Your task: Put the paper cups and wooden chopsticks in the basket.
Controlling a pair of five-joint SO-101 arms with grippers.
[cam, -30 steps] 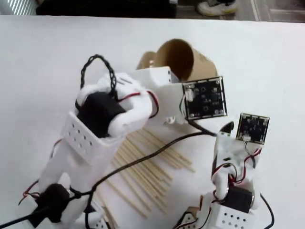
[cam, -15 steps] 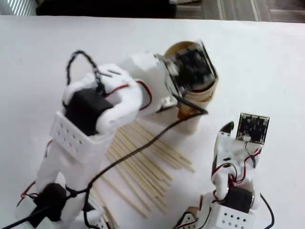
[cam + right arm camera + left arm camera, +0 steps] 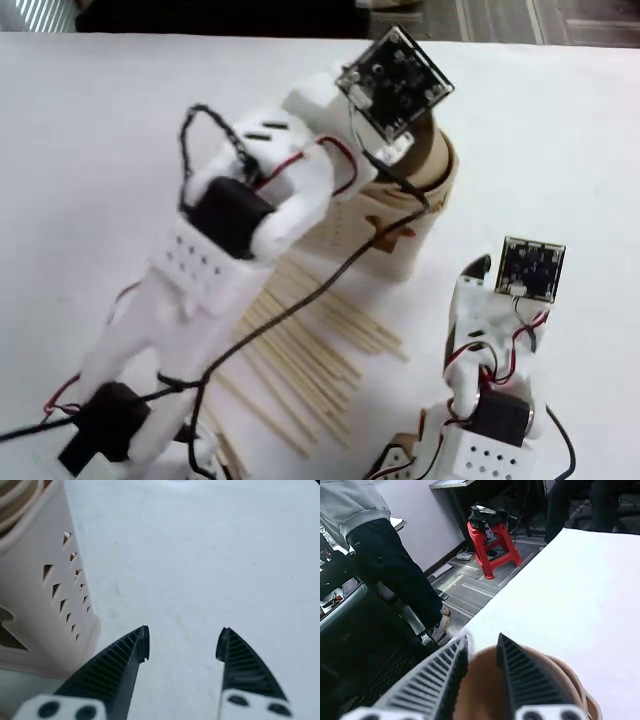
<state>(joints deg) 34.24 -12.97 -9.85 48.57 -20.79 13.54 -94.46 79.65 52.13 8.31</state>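
High view takes in the white counter (image 3: 100, 120), with the left arm (image 3: 220, 260) stretching from the near left corner up toward the middle. Just past its wrist stands the cream basket (image 3: 412, 258), upright, its wall cut with small openings. A brown paper cup (image 3: 432, 160) sits upright inside the basket, its upper part rising above the basket's rim. Whether a second cup is nested under it cannot be told from here.

The wooden chopsticks (image 3: 310, 350) lie loose in a fanned bundle on the counter, just in front of the basket and partly under the left arm, with a black cable crossing above them. None of them is in the basket.

From the left wrist view, the left gripper (image 3: 482, 645) is right over the cup's mouth. Its ribbed fingers (image 3: 445, 680) are drawn close together with brown cup showing in the narrow gap, so they seem to be pinching the cup's wall, though the contact itself is hidden.

Off to the near right, the right gripper (image 3: 185, 635) hangs low over bare counter beside the basket, apart from it, with its dark fingers (image 3: 240, 665) spread wide and nothing between them.
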